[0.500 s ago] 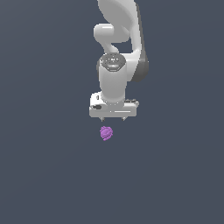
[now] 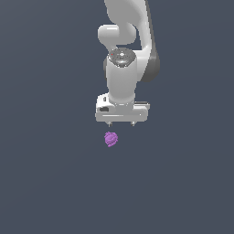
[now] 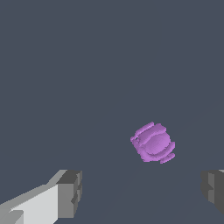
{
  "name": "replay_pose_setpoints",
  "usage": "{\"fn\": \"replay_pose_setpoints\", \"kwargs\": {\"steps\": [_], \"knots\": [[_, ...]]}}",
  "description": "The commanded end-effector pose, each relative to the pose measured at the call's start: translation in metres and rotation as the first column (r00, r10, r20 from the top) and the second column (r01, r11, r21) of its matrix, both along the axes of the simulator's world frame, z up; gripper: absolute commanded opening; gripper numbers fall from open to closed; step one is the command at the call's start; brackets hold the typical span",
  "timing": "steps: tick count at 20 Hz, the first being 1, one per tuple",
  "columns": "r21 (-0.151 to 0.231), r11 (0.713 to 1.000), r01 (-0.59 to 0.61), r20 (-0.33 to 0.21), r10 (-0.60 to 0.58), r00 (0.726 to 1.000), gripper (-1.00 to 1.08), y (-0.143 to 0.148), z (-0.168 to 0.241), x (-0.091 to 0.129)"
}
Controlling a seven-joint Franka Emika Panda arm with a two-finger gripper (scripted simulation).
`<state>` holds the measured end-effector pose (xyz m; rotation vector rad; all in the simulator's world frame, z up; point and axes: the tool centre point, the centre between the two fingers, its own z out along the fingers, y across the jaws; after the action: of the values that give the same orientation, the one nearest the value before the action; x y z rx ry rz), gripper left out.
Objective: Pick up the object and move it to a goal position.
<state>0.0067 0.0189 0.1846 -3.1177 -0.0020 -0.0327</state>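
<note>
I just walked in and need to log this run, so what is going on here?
A white robot arm in a simulation is going after a tiny purple berry-like object, which lies on the plain dark floor. The claw hangs above it with its jaws spread wide and nothing between them. In the wrist view the object sits off the fingers, untouched, so the pick-up has not happened yet.

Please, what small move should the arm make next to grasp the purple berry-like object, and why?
Probably shift the claw sideways toward the exterior view's left, then descend. The purple object lies free, below the open claw and off its centre. In the wrist view it is ahead of the two fingers, not between them.
</note>
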Motion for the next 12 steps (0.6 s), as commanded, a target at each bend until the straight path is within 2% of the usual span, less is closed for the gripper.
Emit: {"fn": "replay_pose_setpoints", "kwargs": {"steps": [1,12], "knots": [[0.003,1.0,0.006,0.006,-0.007,1.0,1.0,0.002,0.004,0.002],[-0.004,0.998,-0.057,0.003,0.057,0.998,1.0,-0.005,-0.009,0.001]]}}
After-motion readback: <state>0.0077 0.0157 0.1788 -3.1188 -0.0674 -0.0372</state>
